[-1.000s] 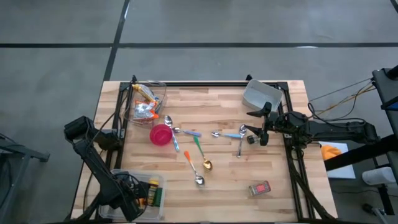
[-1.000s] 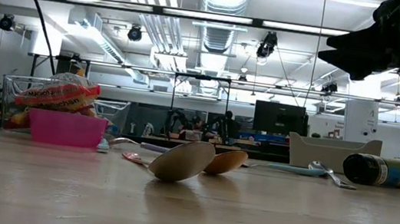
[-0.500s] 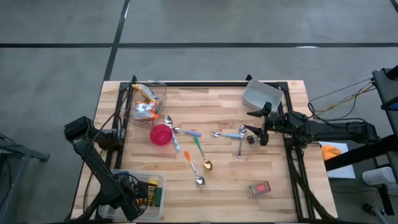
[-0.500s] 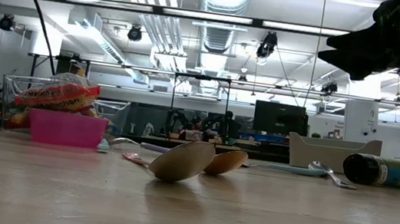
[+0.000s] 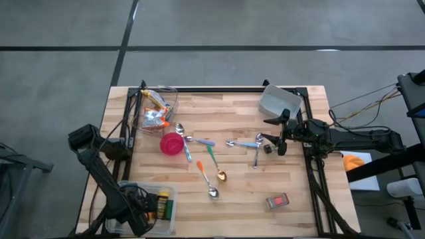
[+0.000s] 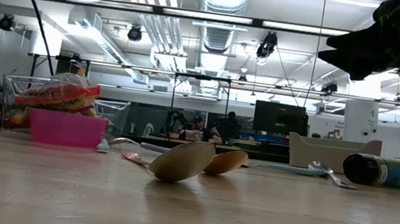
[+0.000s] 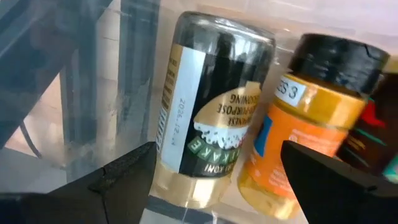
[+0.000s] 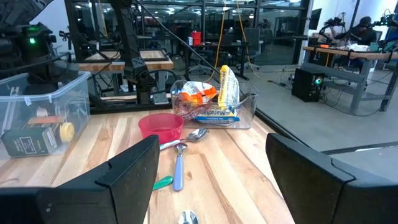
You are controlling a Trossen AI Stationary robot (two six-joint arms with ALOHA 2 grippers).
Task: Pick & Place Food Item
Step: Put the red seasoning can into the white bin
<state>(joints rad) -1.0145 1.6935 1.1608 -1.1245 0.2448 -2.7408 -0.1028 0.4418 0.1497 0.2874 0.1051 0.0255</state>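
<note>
A clear bin (image 5: 159, 202) at the table's near left corner holds a dark-capped spice jar with a gold label (image 7: 205, 118) and an orange jar (image 7: 298, 124), lying side by side. My left gripper (image 7: 217, 186) points steeply down into the bin, open. Its fingers stand on either side of the gold-label jar without touching it. My right gripper (image 8: 211, 186) hovers level and open at the table's right edge (image 5: 279, 136), with nothing between its fingers. A small dark jar (image 6: 380, 170) lies on its side on the table just below it.
A pink bowl (image 5: 172, 143) and several spoons (image 5: 214, 166) lie mid-table. A clear container of snack packets (image 5: 154, 109) stands at the far left and a pale tray (image 5: 279, 101) at the far right. A red packet (image 5: 277, 200) lies near the right front.
</note>
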